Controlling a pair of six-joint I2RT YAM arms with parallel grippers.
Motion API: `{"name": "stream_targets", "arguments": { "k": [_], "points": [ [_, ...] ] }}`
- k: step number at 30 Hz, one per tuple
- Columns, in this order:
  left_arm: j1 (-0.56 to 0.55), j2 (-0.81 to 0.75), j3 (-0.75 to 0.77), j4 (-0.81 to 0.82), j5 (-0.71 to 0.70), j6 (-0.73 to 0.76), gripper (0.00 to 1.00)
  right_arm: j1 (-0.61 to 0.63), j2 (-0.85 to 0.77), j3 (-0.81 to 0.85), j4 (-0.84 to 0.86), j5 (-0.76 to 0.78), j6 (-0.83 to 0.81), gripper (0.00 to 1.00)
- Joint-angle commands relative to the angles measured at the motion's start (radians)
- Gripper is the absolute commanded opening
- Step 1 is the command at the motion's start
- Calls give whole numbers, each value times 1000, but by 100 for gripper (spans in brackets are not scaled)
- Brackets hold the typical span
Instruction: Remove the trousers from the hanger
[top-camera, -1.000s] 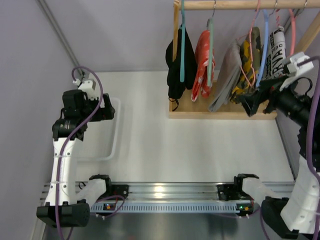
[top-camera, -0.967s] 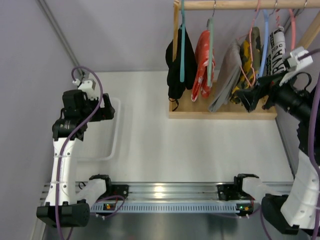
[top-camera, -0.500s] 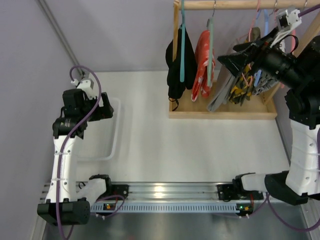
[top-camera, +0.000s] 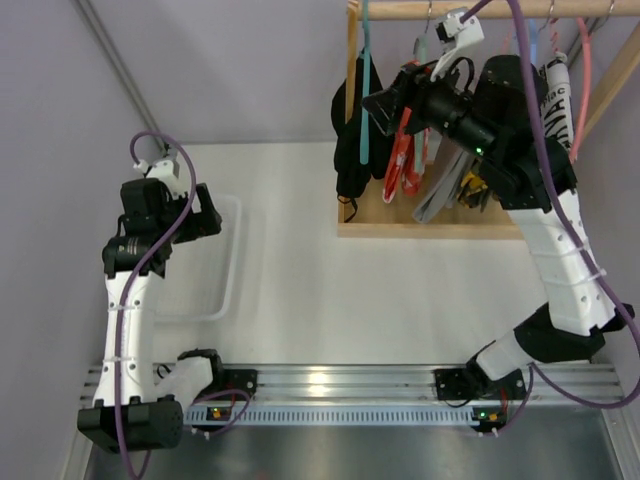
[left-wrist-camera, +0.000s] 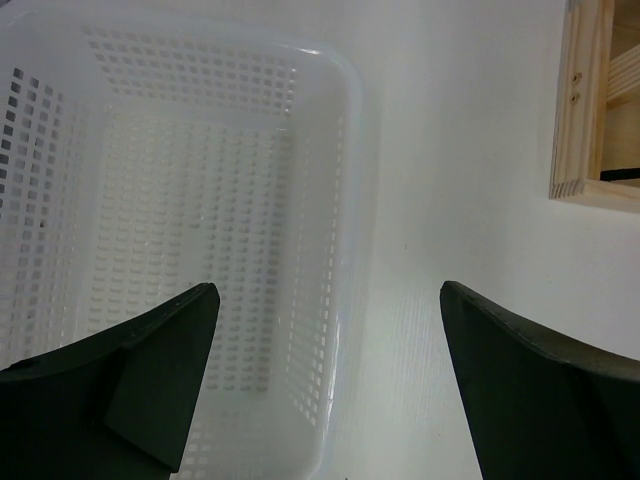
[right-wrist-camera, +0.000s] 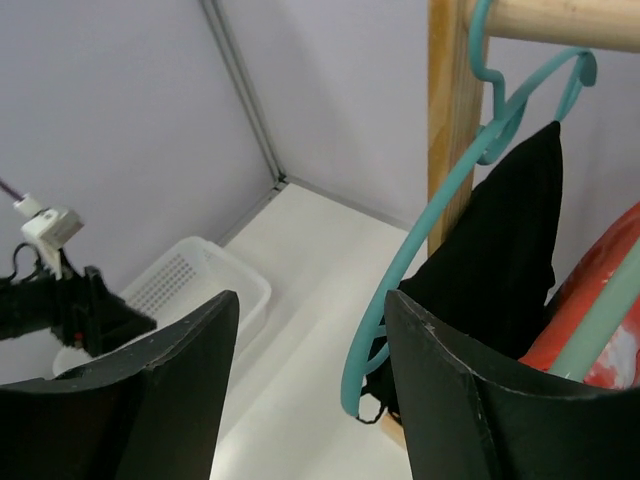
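Black trousers (top-camera: 350, 140) hang over a teal hanger (top-camera: 366, 90) hooked on the wooden rail (top-camera: 480, 10), at about 1 o'clock in the overhead view. They are leftmost in the row, with a red garment (top-camera: 405, 130) just beside them at their 3 o'clock. The right gripper (top-camera: 383, 100) is raised near the hanger, at its 3 o'clock, fingers spread and holding nothing. The left gripper (left-wrist-camera: 328, 292), jaws wide apart and empty, hovers at 9 o'clock over the right rim of a white perforated basket (left-wrist-camera: 345, 150) on the white table (top-camera: 350, 290).
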Motion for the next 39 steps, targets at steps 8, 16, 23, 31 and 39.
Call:
{"name": "stream_targets", "arguments": {
  "k": [8,16,23,31,39],
  "points": [
    [10,-39,-15,52,-36,-37,99,39,115,78,105,285,174,56],
    [12,-57,-26,60,-39,-52,99,39,194,79,95,327,225,53],
    [10,-62,-23,58,-33,-62,99,38,242,79,129,328,254,48],
    [10,-62,-20,60,-27,-66,99,-28,261,43,186,241,363,43],
    [12,-48,-15,60,-23,-74,99,-91,241,33,269,55,455,18]
  ]
}}
